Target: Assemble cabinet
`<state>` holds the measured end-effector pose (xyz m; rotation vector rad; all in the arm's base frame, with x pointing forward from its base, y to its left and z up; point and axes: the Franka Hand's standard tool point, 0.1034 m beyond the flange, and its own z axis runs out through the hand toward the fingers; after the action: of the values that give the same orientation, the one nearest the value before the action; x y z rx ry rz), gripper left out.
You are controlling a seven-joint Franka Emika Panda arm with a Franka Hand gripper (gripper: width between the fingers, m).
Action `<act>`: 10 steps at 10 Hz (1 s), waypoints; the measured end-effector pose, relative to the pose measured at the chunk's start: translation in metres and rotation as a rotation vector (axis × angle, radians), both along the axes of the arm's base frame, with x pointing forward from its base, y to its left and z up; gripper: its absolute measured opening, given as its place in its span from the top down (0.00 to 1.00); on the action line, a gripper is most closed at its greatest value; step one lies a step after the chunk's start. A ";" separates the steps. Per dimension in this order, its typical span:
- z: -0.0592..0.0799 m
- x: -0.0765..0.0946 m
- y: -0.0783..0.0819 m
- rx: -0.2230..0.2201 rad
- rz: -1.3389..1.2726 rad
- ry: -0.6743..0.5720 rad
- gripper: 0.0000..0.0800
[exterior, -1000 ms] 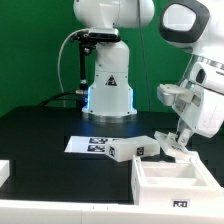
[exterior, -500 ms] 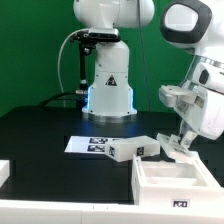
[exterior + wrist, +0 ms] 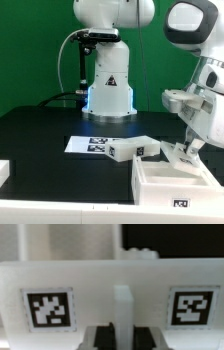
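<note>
Broadly, the exterior view has the claw low at the exterior view's right, at the far wall of the open white cabinet box. That box sits on the dark surface near the front edge. Moving level across the top probably lets the arm work on the box without reaching into it. A tagged white block lies just beside the box, towards the exterior view's left. The marker board is behind the block and the robot's base stands further back. Another white part shows at the left edge, well apart. The block looks the closest obstacle if the box is slid that way.

Up close, the wrist view fills with a white wall bearing two tags. A thin white strip stands upright at its middle and runs down between the dark fingers. The claw is clenched, seemingly pinching that strip. I cannot tell whether the strip belongs to the wall or is a separate part seen edge-on. A central hold would keep the load from twisting.
</note>
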<state>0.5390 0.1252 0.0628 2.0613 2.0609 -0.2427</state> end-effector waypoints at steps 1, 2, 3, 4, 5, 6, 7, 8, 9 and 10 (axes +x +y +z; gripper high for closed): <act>0.000 0.000 0.000 0.000 0.000 0.000 0.92; 0.000 0.000 0.000 0.000 0.000 0.000 0.92; 0.000 0.000 0.000 0.000 0.000 0.000 0.92; 0.000 0.000 0.000 0.000 0.000 0.000 0.92; 0.000 0.002 0.000 -0.004 -0.004 0.005 0.92; 0.000 0.011 0.000 -0.012 -0.015 0.007 0.92; 0.000 0.022 0.001 -0.015 -0.031 0.009 0.92; 0.001 0.033 0.001 -0.023 -0.039 0.007 0.92; 0.001 0.040 0.001 -0.028 -0.044 0.006 0.92; 0.001 0.047 0.001 -0.031 -0.048 0.004 0.92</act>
<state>0.5862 0.1259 0.0637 2.0949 1.9991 -0.2857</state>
